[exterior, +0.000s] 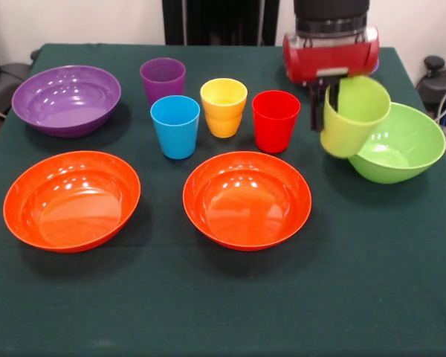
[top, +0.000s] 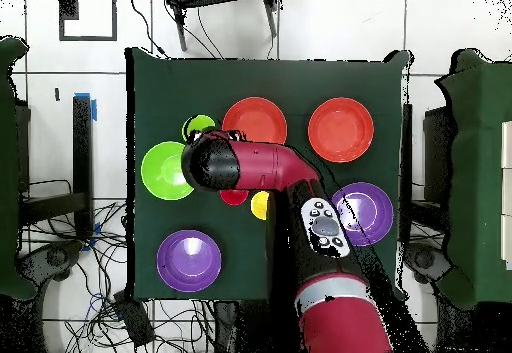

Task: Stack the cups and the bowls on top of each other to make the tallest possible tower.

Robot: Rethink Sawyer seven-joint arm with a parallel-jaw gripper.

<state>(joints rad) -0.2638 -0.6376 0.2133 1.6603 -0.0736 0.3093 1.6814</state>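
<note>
Beside the light green bowl (exterior: 405, 145), the light green cup (exterior: 353, 115) hangs tilted directly beneath the gripper (exterior: 328, 93), clamped by its rim, overlapping the bowl's edge.

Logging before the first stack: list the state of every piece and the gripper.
gripper: shut on light green cup.
light green cup: off table, tilted.
light green bowl: on table, empty.
purple cup: upright, empty.
blue cup: upright, empty.
yellow cup: upright, empty.
red cup: upright, empty.
orange bowls: upright, empty.
purple bowls: upright, empty.
</note>
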